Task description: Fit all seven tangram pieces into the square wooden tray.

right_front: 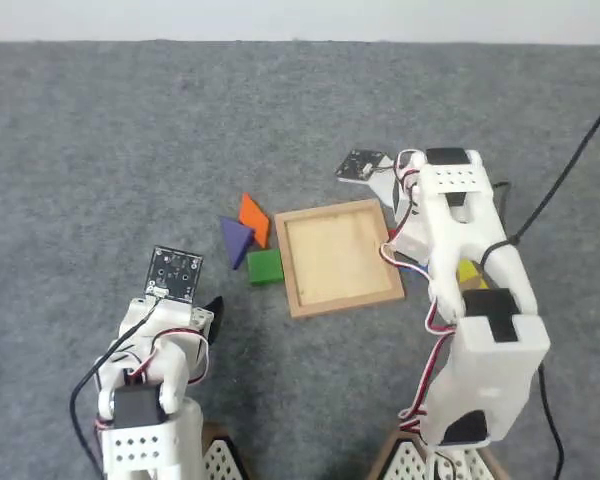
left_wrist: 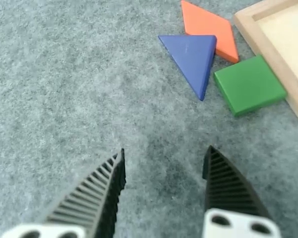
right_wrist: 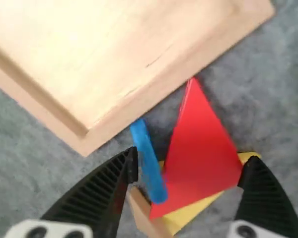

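Observation:
The square wooden tray (right_front: 340, 258) lies mid-table with nothing in it. Beside one of its sides sit an orange parallelogram (right_front: 253, 218), a blue triangle (right_front: 236, 238) and a green square (right_front: 265, 266). My left gripper (left_wrist: 164, 168) hangs open over bare carpet, short of the blue triangle (left_wrist: 191, 59), the orange parallelogram (left_wrist: 208, 29) and the green square (left_wrist: 248, 85). My right gripper (right_wrist: 191, 163) is open just off the tray's corner (right_wrist: 84, 134). It straddles a red triangle (right_wrist: 201, 148), a blue piece (right_wrist: 148, 161) standing on edge and a yellow piece (right_wrist: 198, 210) beneath them.
Grey carpet covers the table, with wide free room at the left and back. The right arm (right_front: 470, 250) overhangs the tray's right side, and a bit of yellow (right_front: 468, 270) shows past it. A tan wooden edge (right_wrist: 144, 218) sits by the right gripper's finger.

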You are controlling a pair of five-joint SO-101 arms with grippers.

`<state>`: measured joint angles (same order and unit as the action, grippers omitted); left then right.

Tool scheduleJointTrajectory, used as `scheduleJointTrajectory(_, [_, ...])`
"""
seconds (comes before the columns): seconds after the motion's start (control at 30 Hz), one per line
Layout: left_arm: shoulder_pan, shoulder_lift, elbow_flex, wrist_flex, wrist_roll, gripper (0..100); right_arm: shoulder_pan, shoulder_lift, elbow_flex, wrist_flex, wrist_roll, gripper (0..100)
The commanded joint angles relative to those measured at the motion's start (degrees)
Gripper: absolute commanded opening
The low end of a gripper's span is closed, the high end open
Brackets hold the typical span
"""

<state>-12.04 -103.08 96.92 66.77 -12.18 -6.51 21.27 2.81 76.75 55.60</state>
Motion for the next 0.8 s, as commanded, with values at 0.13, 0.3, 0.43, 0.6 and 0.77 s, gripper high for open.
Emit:
scheduleJointTrajectory(0.13, [0.09,-1.23,-0.48,0.35,-0.97,25,3.82,2.95,-3.25,-1.80,2.29,33.3])
scheduleJointTrajectory(0.3, [0.09,-1.23,-0.48,0.35,-0.97,25,5.85,1.10,-3.25,-1.89,2.02,33.3])
scheduleJointTrajectory(0.43, [0.09,-1.23,-0.48,0.35,-0.97,25,7.52,0.04,-3.16,-3.47,-2.11,33.3])
scheduleJointTrajectory(0.6, [0.09,-1.23,-0.48,0.35,-0.97,25,11.38,1.10,-3.16,-6.29,-9.41,33.3])
scheduleJointTrajectory(0.77, [0.09,-1.23,-0.48,0.35,-0.97,25,14.73,-2.33,-3.87,-6.81,-18.64,33.3])
